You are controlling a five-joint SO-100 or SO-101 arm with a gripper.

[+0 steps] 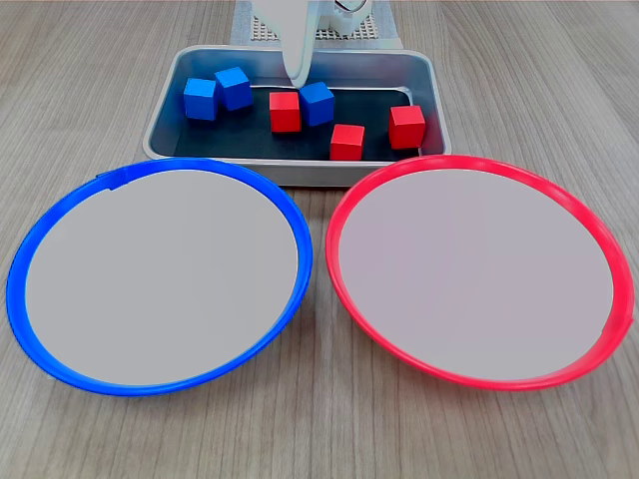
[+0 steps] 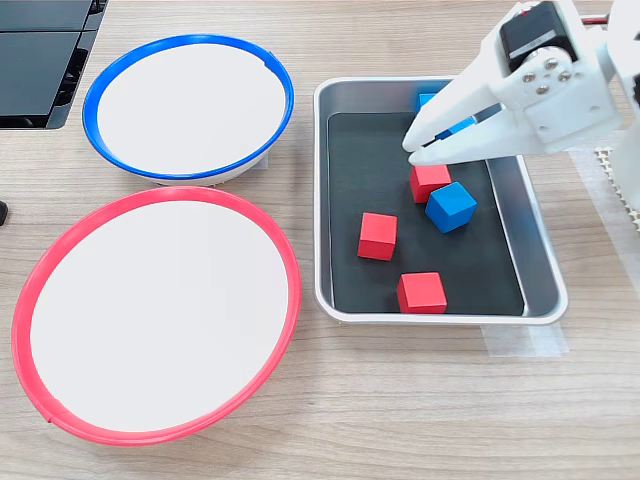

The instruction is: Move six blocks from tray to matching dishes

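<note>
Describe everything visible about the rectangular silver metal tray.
The rectangular silver metal tray has rounded corners, raised shiny walls and a dark matte bottom. It sits flat on the wood-grain table, behind the blue-rimmed round dish and the red-rimmed round dish in the first exterior view; the red rim overlaps its front wall there. Three blue cubes and three red cubes lie inside. The white gripper hangs over it.

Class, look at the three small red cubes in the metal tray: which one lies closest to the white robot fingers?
The glossy red cube directly below the white fingers, touching a blue cube. The other two red cubes lie farther along the silver metal tray.
</note>
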